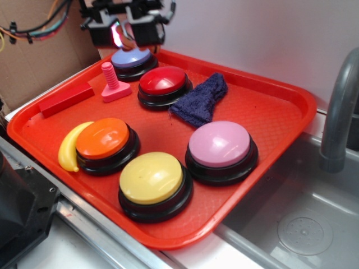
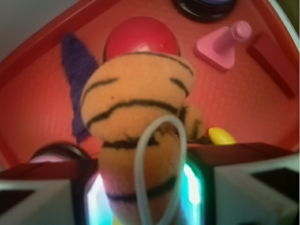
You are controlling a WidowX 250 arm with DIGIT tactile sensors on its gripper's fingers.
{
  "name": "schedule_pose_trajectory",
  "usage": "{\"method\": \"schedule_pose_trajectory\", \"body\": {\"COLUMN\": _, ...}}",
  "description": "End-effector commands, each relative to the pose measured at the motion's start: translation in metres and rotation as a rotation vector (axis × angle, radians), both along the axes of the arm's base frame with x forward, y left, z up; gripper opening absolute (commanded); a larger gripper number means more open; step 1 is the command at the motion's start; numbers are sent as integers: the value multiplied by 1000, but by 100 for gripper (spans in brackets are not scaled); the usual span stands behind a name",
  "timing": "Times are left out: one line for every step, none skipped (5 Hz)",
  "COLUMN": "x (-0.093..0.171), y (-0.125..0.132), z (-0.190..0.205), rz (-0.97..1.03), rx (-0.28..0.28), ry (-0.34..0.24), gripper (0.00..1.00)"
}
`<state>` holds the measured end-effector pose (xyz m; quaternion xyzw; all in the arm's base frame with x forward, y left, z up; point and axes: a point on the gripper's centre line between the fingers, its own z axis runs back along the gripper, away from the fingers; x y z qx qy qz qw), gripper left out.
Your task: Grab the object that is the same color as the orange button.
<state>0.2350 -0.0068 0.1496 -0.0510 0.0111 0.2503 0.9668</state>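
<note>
The object (image 2: 136,108), a soft orange toy with dark curved stripes and a white loop, fills the middle of the wrist view. My gripper (image 2: 145,192) is shut on its lower part, a lit finger pressing each side. From outside, the gripper (image 1: 126,31) hangs raised over the tray's far left corner, above the purple button (image 1: 132,59), and the object is hard to make out there. The orange button (image 1: 104,140), a glossy dome on a black base, stands at the tray's front left, well apart from the gripper.
The red tray (image 1: 269,112) also carries a red button (image 1: 162,83), pink button (image 1: 220,145), yellow button (image 1: 152,179), banana (image 1: 70,147), dark blue cloth (image 1: 201,101), pink bolt (image 1: 112,84) and red block (image 1: 66,100). A sink (image 1: 303,224) and faucet (image 1: 339,112) lie right.
</note>
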Motion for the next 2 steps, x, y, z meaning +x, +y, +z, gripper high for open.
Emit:
{"method": "schedule_pose_trajectory", "body": {"x": -6, "y": 27, "z": 31, "rz": -50, "rx": -7, "ry": -164, "gripper": 0}}
{"method": "schedule_pose_trajectory", "body": {"x": -8, "y": 30, "z": 35, "rz": -63, "rx": 30, "ry": -163, "gripper": 0}}
